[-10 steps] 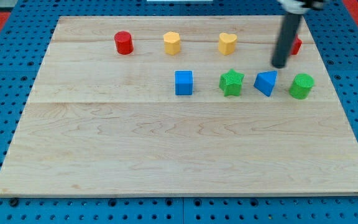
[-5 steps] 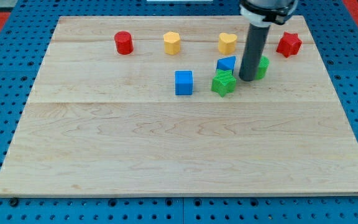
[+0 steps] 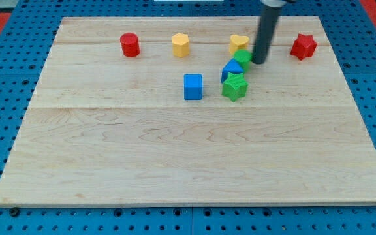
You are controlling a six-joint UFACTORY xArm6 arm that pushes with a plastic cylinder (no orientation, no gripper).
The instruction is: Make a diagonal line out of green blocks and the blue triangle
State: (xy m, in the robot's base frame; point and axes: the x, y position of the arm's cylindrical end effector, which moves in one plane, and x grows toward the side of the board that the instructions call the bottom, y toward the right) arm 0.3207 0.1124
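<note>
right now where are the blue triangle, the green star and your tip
blue triangle [image 3: 232,69], camera view, on its top face
green star [image 3: 234,86], camera view, on its top face
my tip [image 3: 260,61], camera view, rod's very end

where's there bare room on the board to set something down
Free: the whole lower half of the board below the blue cube, and the view's left. Crowded: top right, where my tip sits beside the green cylinder, blue triangle and green star.

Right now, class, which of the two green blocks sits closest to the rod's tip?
The green cylinder at the view's top, right beside my tip; the green star lies lower, beyond the blue triangle.
</note>
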